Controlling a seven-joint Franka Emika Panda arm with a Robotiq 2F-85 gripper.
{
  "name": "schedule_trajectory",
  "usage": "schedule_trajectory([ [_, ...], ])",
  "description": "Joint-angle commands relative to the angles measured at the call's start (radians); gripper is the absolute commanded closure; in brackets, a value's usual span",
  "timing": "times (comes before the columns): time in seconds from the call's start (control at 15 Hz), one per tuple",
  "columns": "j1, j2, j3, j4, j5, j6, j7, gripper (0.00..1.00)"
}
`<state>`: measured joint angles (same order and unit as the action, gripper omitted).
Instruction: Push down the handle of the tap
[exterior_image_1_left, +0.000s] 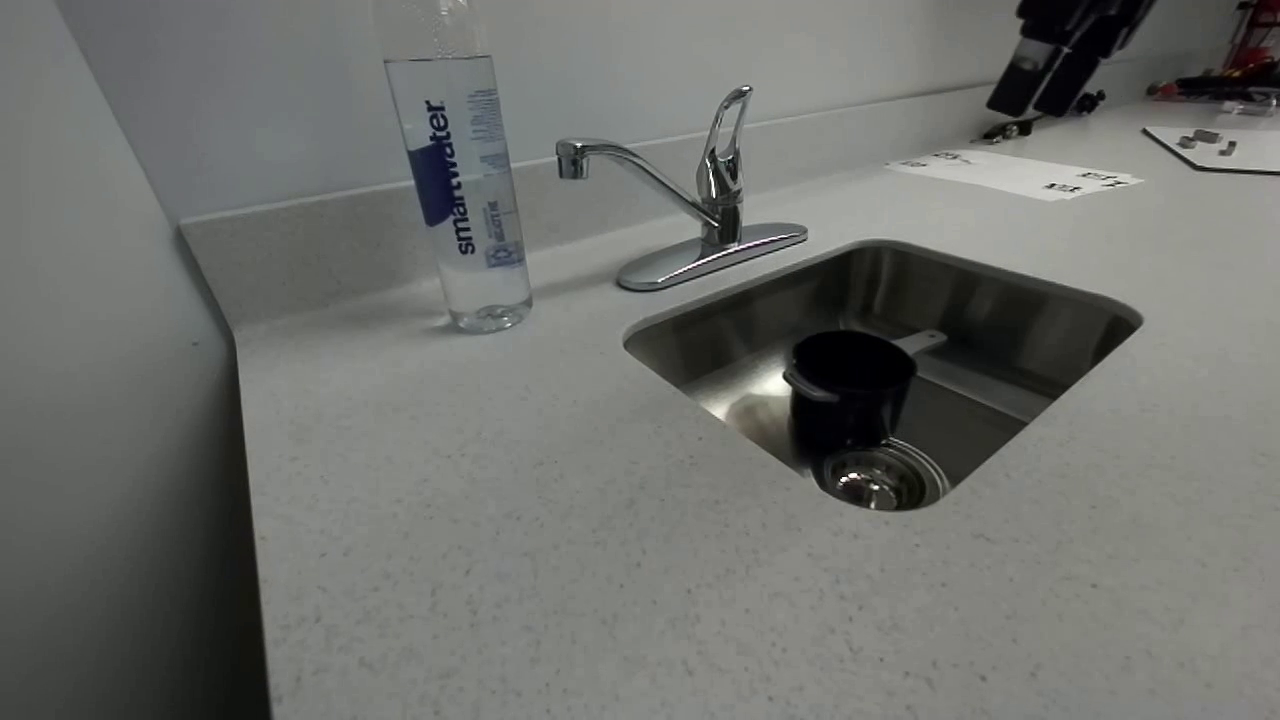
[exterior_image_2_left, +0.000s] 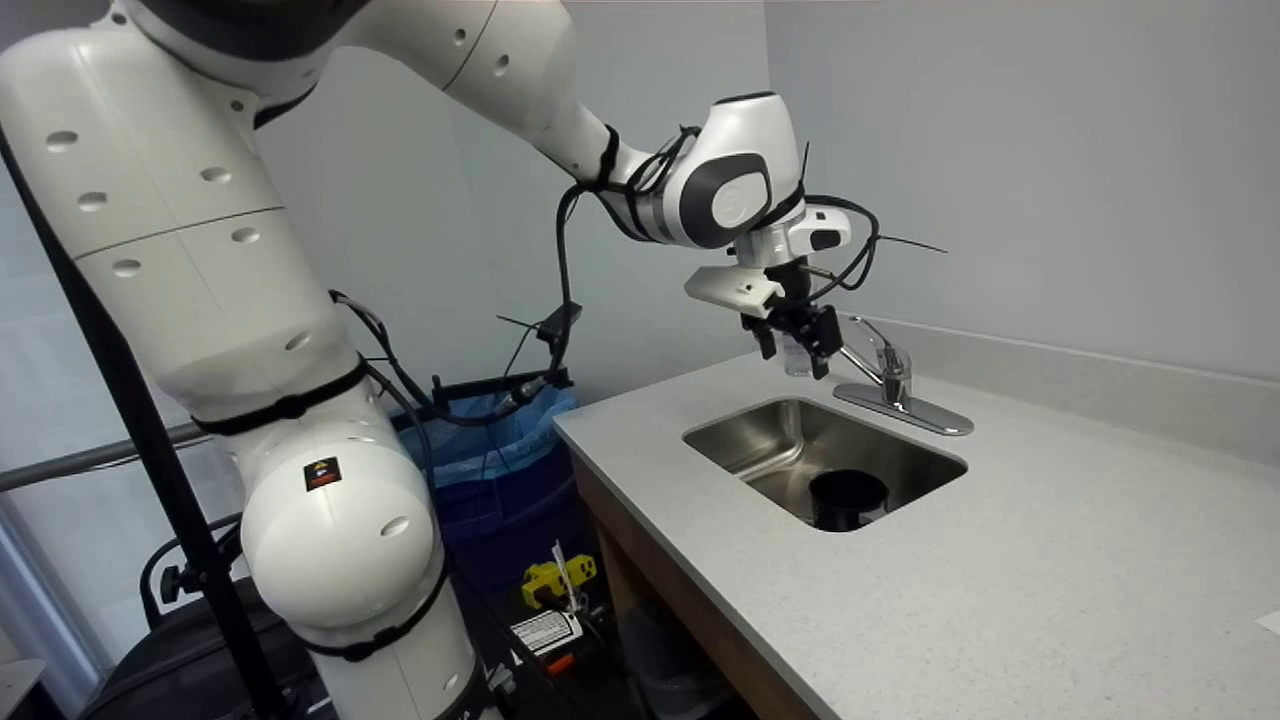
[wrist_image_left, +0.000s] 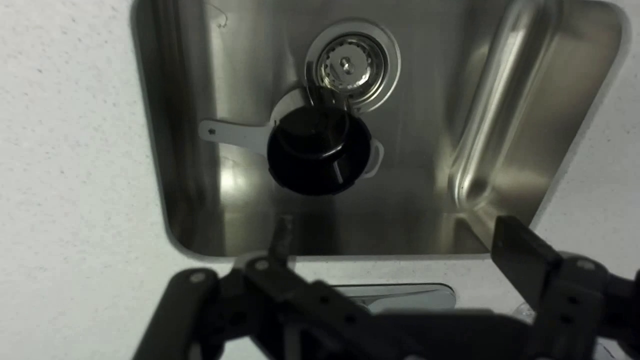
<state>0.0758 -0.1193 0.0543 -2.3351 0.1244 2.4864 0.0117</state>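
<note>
The chrome tap (exterior_image_1_left: 720, 228) stands upright behind the sink; its handle (exterior_image_1_left: 722, 180) rises from the body with its tip raised. In an exterior view the tap (exterior_image_2_left: 896, 385) and handle (exterior_image_2_left: 876, 334) show to the right of the gripper. My gripper (exterior_image_2_left: 795, 358) is open and empty, pointing down above the sink's back area, apart from the handle. It also shows at the top right of an exterior view (exterior_image_1_left: 1033, 100). In the wrist view the open gripper (wrist_image_left: 395, 235) has widely spaced fingers; the tap's base plate (wrist_image_left: 415, 298) shows partly, and the handle is hidden.
A steel sink (exterior_image_1_left: 1000, 290) holds a dark pot (exterior_image_1_left: 850, 420) with a light handle, near the drain (wrist_image_left: 347, 65). A clear water bottle (exterior_image_1_left: 465, 200) stands beside the tap. Paper sheets (exterior_image_1_left: 1010, 172) lie on the counter. A wall rises behind the tap.
</note>
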Motion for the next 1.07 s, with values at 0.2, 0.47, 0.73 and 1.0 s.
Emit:
schedule_trajectory([
  [0.2,0.006,0.223,0.031,0.256,-0.059,0.009,0.127,0.0],
  [0.47,0.018,0.332,0.029,0.368,-0.073,0.06,0.172,0.0],
  [0.73,0.034,0.414,0.023,0.472,-0.065,0.125,0.211,0.0],
  [1.0,0.048,0.465,0.018,0.547,-0.059,0.143,0.242,0.0],
])
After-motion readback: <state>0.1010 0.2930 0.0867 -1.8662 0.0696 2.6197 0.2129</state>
